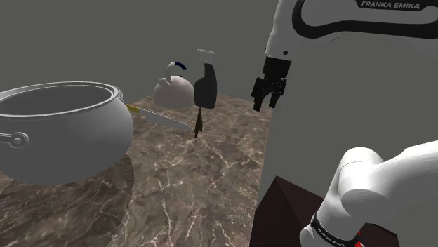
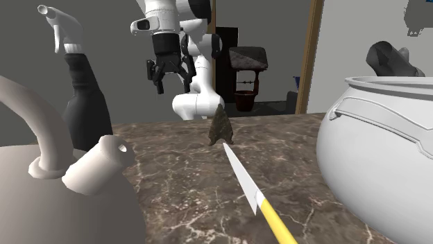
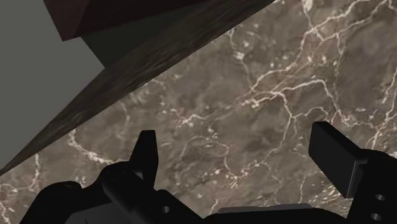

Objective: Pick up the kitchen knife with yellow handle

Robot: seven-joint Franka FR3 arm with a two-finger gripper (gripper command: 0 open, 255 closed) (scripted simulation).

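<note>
1. The all-black two-finger claw (image 1: 267,104) hangs above the brown marble tabletop (image 1: 203,182), fingers spread apart, clasping nothing;
2. The yellow-handled kitchen knife (image 2: 254,193) lies flat on the marble, well apart from the claw, handle beside the large grey pot (image 1: 63,133), tip near a dark arrowhead-shaped stone (image 2: 221,129).

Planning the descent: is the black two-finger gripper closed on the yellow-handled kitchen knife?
No: the gripper hangs open above the marble table, apart from the knife lying on it.

Shoulder cam beside stand (image 1: 277,210); 2nd cam opposite, facing arm (image 2: 200,76).
</note>
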